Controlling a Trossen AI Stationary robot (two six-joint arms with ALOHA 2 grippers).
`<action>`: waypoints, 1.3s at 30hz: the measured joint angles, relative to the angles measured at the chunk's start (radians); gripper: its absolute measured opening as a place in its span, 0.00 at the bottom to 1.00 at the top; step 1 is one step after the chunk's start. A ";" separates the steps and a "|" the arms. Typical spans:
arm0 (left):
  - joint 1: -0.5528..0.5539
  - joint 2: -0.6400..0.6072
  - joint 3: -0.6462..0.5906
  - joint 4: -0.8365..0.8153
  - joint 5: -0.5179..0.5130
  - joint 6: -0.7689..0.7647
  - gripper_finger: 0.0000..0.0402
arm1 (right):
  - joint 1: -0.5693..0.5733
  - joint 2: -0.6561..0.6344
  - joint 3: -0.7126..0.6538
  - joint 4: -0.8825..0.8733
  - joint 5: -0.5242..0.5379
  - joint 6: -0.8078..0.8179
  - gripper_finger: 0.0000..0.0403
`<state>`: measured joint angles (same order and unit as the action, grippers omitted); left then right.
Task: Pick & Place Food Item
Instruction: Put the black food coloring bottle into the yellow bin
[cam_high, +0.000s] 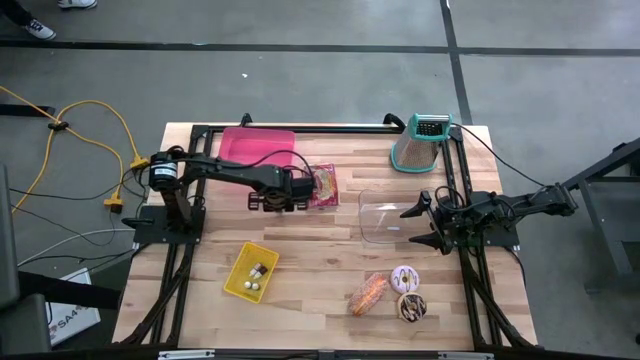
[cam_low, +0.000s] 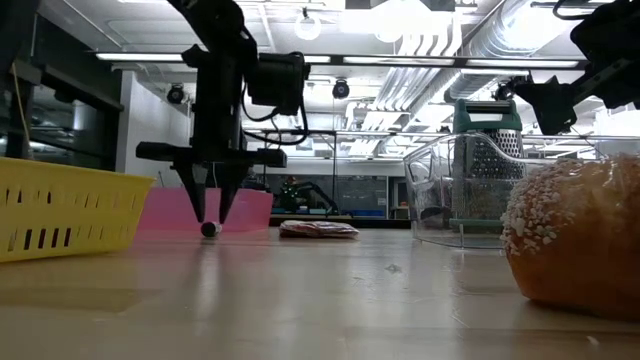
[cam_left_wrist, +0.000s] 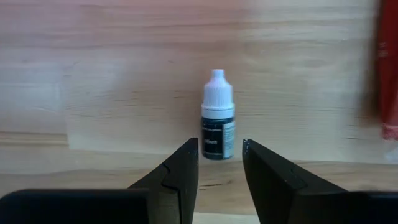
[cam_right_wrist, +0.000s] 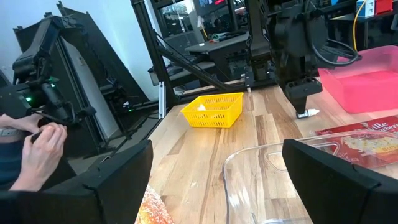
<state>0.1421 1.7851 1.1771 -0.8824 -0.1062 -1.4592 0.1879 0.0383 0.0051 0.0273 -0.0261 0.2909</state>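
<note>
The left gripper (cam_left_wrist: 217, 171) points straight down over the wooden table (cam_high: 320, 280), its two dark fingers (cam_left_wrist: 180, 177) parted a little and holding nothing. Just beneath them a small dropper bottle (cam_left_wrist: 217, 118) with a white cap and a dark label lies on its side on the bare wood; the fingertips hang over its lower end, just short of the surface, and the pictures do not settle whether they touch it. In the low view the same gripper (cam_low: 212, 215) hangs just above the bottle (cam_low: 209, 229), in front of the pink tray (cam_low: 165, 212). From above, this spot is near the pink tray (cam_high: 255, 150) at the far left of the table, with a flat red packet of food (cam_high: 322, 185) lying just to the right of the left arm's wrist. A yellow basket (cam_high: 251, 272) with a few small items in it sits nearer, toward the left. The right gripper (cam_high: 418, 222) waits at the right side, level, its jaws spread wide and empty, next to a clear plastic container (cam_high: 385, 218). A metal grater with a teal handle (cam_high: 418, 145) stands at the far right. Near the front right lie a bread roll (cam_high: 368, 293) and two doughnuts (cam_high: 408, 293). In the right wrist view a person's hand (cam_right_wrist: 37, 152) shows beyond the table's left edge.
</note>
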 joint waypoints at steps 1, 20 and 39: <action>0.000 0.000 -0.003 0.000 0.000 0.000 0.29 | 0.000 0.000 0.000 0.000 0.000 0.000 0.86; 0.021 0.005 -0.021 0.033 -0.026 0.053 0.29 | 0.000 0.000 0.000 0.000 0.000 0.000 0.86; 0.021 0.028 -0.022 0.068 -0.018 0.056 0.29 | 0.000 0.000 0.000 0.000 0.000 0.000 0.86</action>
<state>0.1635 1.8133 1.1553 -0.8145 -0.1246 -1.4029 0.1875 0.0384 0.0055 0.0269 -0.0261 0.2909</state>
